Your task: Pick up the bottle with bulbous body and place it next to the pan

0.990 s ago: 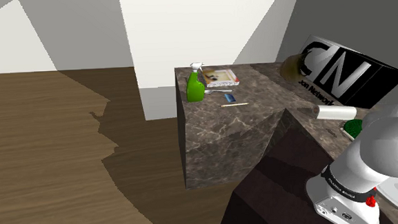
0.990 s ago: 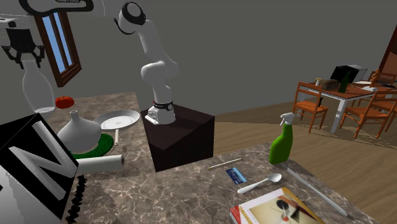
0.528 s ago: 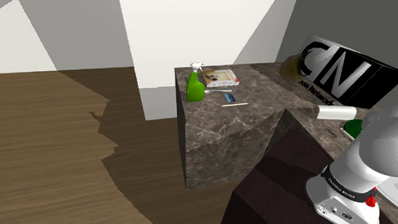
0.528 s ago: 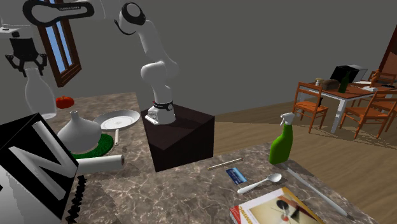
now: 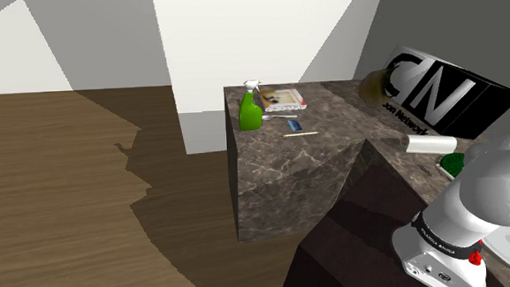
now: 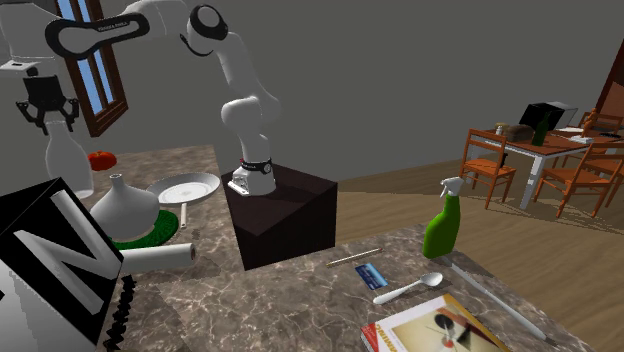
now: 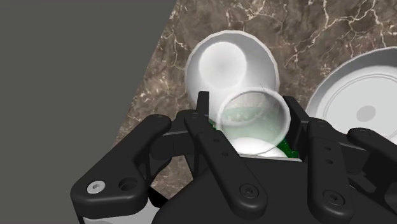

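My black gripper (image 6: 47, 118) is shut on the neck of a clear bottle with a bulbous body (image 6: 68, 167), at the second exterior view's far left. The bottle hangs upright low over the marble counter (image 6: 190, 165); I cannot tell whether its base touches. A white pan (image 6: 185, 188) lies on the counter to the bottle's right in that view, past a white cone-shaped lid (image 6: 122, 203). In the wrist view the two fingers clasp the clear bottle (image 7: 254, 127), with the white cone (image 7: 226, 63) below it and the pan (image 7: 356, 95) off to one side.
A red tomato (image 6: 100, 160) sits beside the bottle. The cone rests on a green mat (image 6: 150, 235). A black box with white letters (image 6: 50, 260) and a paper roll (image 6: 155, 258) stand nearer the camera. A green spray bottle (image 6: 440, 228), spoon (image 6: 408, 290) and book (image 6: 440, 330) lie to the right.
The gripper has come down with the bottle and shifted slightly toward the second exterior view's right. Its fingers have stayed shut on the neck.
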